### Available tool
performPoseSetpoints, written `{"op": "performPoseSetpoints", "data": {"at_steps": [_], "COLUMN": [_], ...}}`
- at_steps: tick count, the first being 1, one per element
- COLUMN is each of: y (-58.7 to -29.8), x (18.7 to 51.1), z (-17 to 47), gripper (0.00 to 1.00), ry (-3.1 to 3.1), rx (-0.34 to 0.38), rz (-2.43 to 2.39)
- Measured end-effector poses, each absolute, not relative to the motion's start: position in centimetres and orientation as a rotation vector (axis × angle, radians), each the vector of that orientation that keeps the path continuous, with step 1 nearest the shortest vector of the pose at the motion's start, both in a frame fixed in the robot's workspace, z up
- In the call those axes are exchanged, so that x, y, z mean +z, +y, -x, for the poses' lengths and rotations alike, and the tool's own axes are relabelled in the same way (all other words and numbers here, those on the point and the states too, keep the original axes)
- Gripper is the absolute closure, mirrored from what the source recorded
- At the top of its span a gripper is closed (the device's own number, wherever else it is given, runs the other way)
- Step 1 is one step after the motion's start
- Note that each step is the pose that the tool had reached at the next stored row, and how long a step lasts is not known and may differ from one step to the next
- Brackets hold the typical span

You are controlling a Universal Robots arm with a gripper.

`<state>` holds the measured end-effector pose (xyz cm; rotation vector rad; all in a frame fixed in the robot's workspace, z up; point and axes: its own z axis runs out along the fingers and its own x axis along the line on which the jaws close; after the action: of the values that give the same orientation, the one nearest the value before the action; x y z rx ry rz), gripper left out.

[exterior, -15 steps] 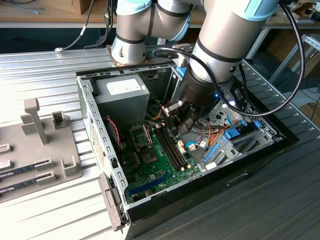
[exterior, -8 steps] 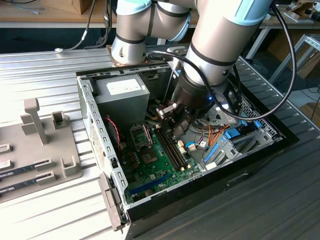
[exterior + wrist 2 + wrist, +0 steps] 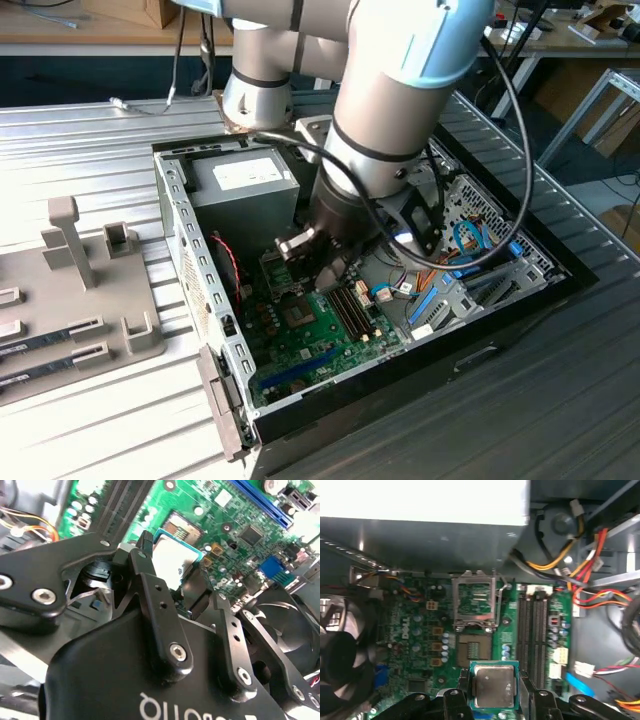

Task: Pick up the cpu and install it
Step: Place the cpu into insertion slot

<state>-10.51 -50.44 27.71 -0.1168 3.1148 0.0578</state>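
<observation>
The cpu (image 3: 493, 686), a small square chip with a silvery top and a thin green rim, sits between my gripper's (image 3: 494, 690) black fingers, which are shut on its two sides. It hangs just above the green motherboard (image 3: 420, 630), close beside the open socket (image 3: 474, 651), whose metal load plate (image 3: 476, 602) stands flipped up. In the second wrist view the cpu (image 3: 172, 555) shows between the two fingers (image 3: 150, 585). In the exterior view my gripper (image 3: 310, 262) reaches down inside the computer case, over the motherboard (image 3: 310, 340).
A grey power-supply box (image 3: 245, 180) fills the case's back corner. A black fan (image 3: 340, 652) and memory slots (image 3: 535, 625) flank the socket, with bundled cables (image 3: 585, 565) near it. A grey fixture (image 3: 80, 290) lies outside the case wall (image 3: 185, 250), on the exterior view's left.
</observation>
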Motion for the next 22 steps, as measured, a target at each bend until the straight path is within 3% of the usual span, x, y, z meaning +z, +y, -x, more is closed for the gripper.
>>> {"op": "performPoseSetpoints", "data": {"at_steps": [6,12,22], "y": [-50.1,-48.0,-48.0], "x": [26.5,25.0,22.7], "z": [11.0,11.0,11.5], "gripper": [0.53,0.53,0.53], "ry": [3.115,3.115,3.115], "rx": [0.058,0.058,0.057], "rz": [0.116,0.116,0.112]}}
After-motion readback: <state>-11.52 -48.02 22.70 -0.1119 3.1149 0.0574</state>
